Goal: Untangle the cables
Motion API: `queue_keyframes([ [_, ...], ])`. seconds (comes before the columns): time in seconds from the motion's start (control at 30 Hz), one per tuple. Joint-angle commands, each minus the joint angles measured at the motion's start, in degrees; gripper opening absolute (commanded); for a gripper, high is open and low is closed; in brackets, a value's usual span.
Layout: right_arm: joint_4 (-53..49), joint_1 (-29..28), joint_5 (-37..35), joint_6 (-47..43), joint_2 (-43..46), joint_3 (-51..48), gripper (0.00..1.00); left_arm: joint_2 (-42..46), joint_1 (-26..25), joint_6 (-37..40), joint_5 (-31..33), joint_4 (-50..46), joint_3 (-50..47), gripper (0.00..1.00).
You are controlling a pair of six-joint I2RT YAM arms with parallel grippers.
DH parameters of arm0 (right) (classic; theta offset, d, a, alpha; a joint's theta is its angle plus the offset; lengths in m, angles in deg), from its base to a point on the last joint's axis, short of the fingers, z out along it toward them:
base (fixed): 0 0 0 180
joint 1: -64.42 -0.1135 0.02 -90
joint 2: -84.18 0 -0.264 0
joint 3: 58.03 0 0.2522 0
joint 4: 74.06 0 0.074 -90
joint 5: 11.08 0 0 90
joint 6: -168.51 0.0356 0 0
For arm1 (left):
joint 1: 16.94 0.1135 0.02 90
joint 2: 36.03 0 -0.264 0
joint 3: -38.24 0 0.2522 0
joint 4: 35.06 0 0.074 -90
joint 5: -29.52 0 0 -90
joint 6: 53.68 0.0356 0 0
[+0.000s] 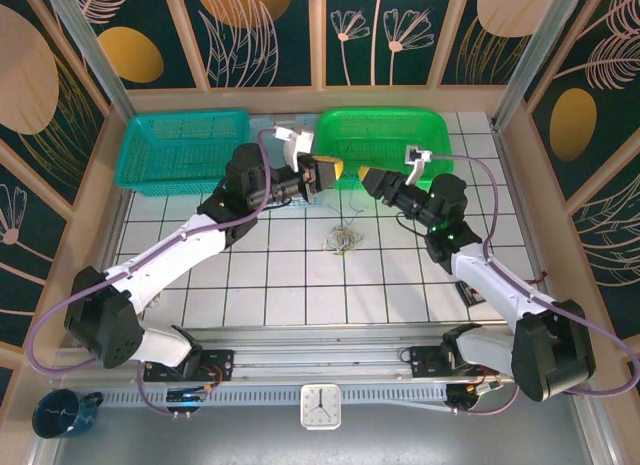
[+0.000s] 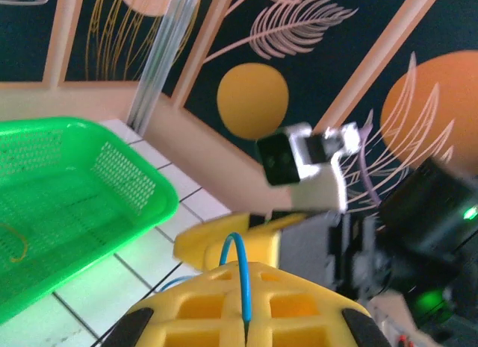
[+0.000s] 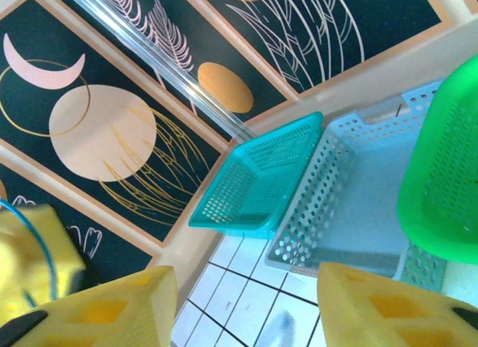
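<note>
Blue cable (image 2: 240, 272) rises in a loop out of your left gripper (image 1: 330, 169), whose fingers are closed tight on it. Your right gripper (image 1: 372, 177) faces it, just beside, with its jaws apart and nothing between them. The rest of the cables (image 1: 345, 237) lie as a small tangle on the table (image 1: 280, 275), below both grippers and a little back toward the bases. Whether the blue strand runs down into that tangle cannot be told.

Risks noted:
- If the strand is joined to the tangle, lifting the left gripper likely drags the whole knot up rather than freeing one wire.
- The hold is on a thin wire at the fingertips, so a sharp pull may slide it out.
- The grippers are nearly tip to tip. A loose closing move by the right could strike the left's fingers instead of catching the loop.

Room: the green basket (image 1: 390, 150) sits directly beyond both grippers, its near rim close. The grey tray (image 3: 351, 213) and teal basket (image 1: 185, 150) lie beyond and outward of the left gripper. Open tiles lie behind and below the grippers, toward the bases, so draw that way.
</note>
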Motion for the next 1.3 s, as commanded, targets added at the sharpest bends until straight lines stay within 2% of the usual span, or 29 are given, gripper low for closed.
queue_keyframes([
  [0.0, 4.2, -0.4, -0.2, -4.0, 2.1, -2.7, 0.55, 0.8, 0.1, -4.4, -1.9, 1.0, 2.9, 0.0],
  [0.5, 10.7, -1.5, 3.0, -6.9, 2.6, -7.9, 0.59, -0.7, 0.1, -10.1, -0.9, 1.4, 11.0, 0.0],
  [1.07, 12.4, -3.9, 2.2, -8.4, -2.4, -5.0, 0.61, -2.4, 0.1, -13.3, -2.1, 3.2, 15.6, 0.0],
  [1.27, 11.6, -3.9, 1.8, -9.0, -1.3, -5.1, 0.62, -2.4, 0.1, -12.9, -1.2, 2.7, 15.8, 0.0],
])
